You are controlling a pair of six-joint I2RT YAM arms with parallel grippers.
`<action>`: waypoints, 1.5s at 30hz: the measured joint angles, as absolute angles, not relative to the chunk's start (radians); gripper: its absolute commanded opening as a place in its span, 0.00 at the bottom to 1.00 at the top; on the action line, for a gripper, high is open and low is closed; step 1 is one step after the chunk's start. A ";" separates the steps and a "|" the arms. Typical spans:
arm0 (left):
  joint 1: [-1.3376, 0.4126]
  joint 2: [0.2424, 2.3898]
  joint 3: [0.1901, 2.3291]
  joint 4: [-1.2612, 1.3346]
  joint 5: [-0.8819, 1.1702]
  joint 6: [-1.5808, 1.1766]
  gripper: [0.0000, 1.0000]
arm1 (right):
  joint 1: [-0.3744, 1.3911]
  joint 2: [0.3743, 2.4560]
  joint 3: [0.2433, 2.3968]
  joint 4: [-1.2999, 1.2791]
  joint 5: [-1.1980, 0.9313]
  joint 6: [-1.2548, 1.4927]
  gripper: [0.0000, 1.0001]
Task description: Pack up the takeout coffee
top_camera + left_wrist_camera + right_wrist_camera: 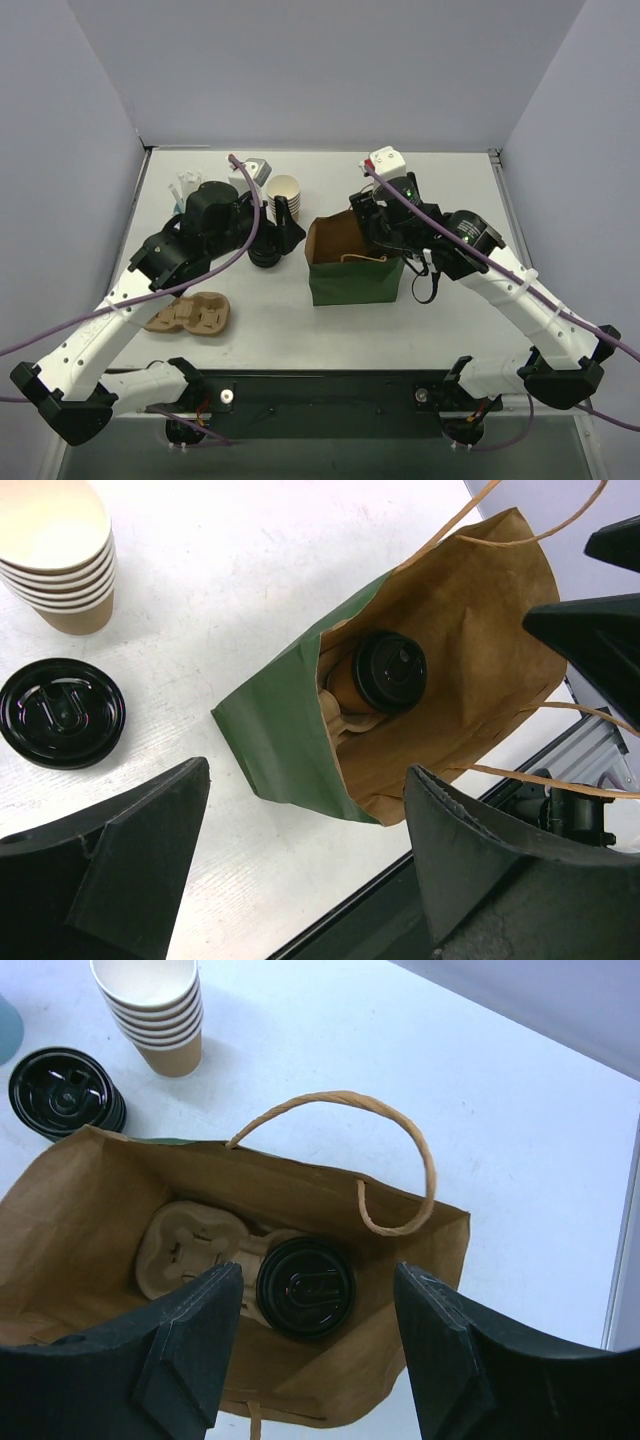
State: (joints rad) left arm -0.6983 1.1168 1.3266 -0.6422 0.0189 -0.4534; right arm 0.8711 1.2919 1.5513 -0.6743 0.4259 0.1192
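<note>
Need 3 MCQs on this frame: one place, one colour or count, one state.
1. Where is the lidded cup?
A. outside the bag, tipped over
B. in the carrier inside the bag
C. held in mid-air

2. The bag's outside is:
A. green
B. white
C. red

3. The right gripper is:
A. shut on the cup
B. shut on a bag handle
C. open, above the bag

Answers:
1 B, the right wrist view shows it seated in the carrier at the bag's bottom.
2 A, the outer wall is green in the top and left wrist views.
3 C, its fingers stand apart with nothing between them.
</note>
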 measured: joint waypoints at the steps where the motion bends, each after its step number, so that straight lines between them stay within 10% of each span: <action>1: -0.698 1.117 1.329 -0.642 0.019 -0.451 0.89 | 0.871 1.292 1.572 -0.690 0.429 0.133 0.62; 9: -0.698 1.117 1.385 -0.654 -0.012 -0.409 0.96 | 0.871 1.280 1.654 -0.778 0.443 0.237 0.68; 13: -0.698 1.116 1.413 -0.672 -0.046 -0.374 0.97 | 0.871 1.252 1.658 -0.816 0.474 0.297 1.00; 45: -0.198 1.282 1.660 -0.986 -0.306 -0.407 0.87 | 0.838 0.946 1.568 -1.172 0.458 0.584 1.00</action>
